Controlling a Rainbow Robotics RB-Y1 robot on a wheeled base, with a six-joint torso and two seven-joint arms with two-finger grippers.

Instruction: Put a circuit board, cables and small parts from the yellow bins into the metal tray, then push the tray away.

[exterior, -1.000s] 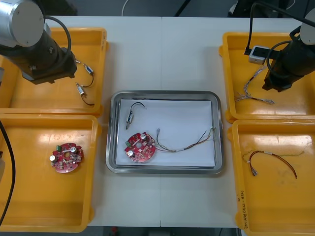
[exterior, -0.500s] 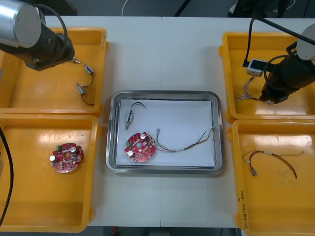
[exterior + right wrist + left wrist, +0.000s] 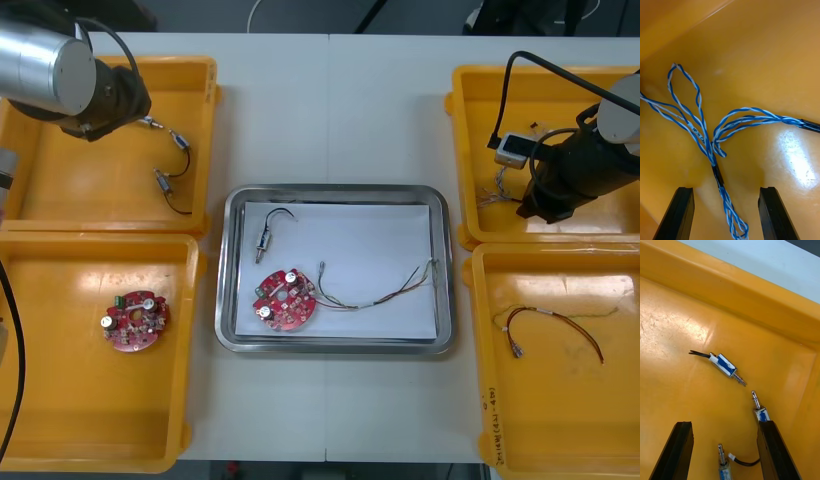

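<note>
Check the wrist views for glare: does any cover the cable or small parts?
Right wrist view: bright patch on the far right bin beside the twisted blue and white cable, not over it; right gripper open. Left wrist view: faint sheen on the far left bin, clear of the small metal parts; left gripper open.

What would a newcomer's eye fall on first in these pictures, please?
The metal tray at the table's centre, holding a red circuit board on its white inside. Then the right gripper, open and low over a twisted blue and white cable in the far right yellow bin, and the left gripper, open above small metal parts in the far left bin.
</note>
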